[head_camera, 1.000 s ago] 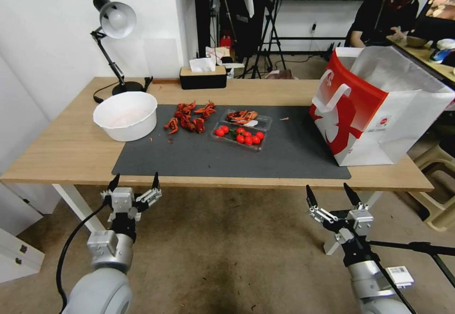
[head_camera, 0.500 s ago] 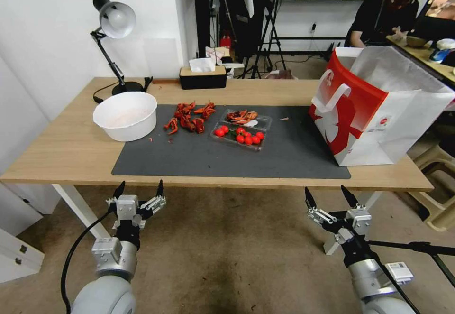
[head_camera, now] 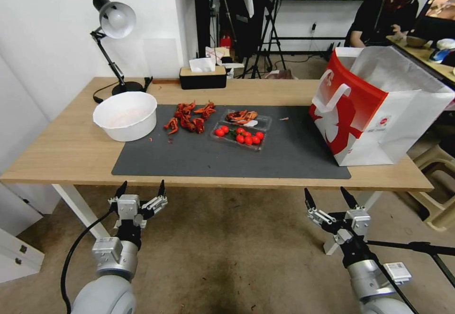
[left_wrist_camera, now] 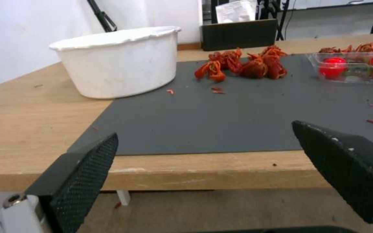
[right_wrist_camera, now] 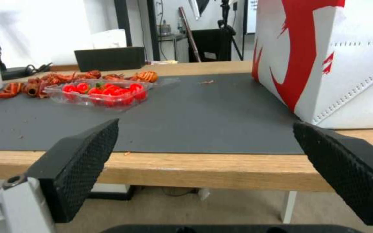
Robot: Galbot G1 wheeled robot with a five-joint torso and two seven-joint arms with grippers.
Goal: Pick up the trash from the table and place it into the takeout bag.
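Observation:
The trash lies on the dark grey mat (head_camera: 189,157) of the table (head_camera: 61,148): a pile of red crayfish shells (head_camera: 189,115), a clear plastic tray (head_camera: 241,131) with red tomatoes and more shells, and a white bowl (head_camera: 126,115) at the left. The takeout bag (head_camera: 374,110), red-faced with white sides, stands open at the table's right end. My left gripper (head_camera: 142,188) hangs open below the front edge, facing the bowl (left_wrist_camera: 117,61) and shells (left_wrist_camera: 243,64). Further right, my right gripper (head_camera: 324,193) is also open below the edge, facing the tray (right_wrist_camera: 102,92) and bag (right_wrist_camera: 324,58).
A desk lamp (head_camera: 113,20) and a black tissue box (head_camera: 203,77) stand at the table's back. Small red scraps dot the mat. A white table leg (head_camera: 78,207) is near my left arm. A black tripod leg (head_camera: 412,246) and a beige stool (head_camera: 441,200) sit at the right.
My left gripper has dropped a little and shifted slightly right, away from the table edge. My right gripper has sunk very slightly. Nothing on the table has moved.

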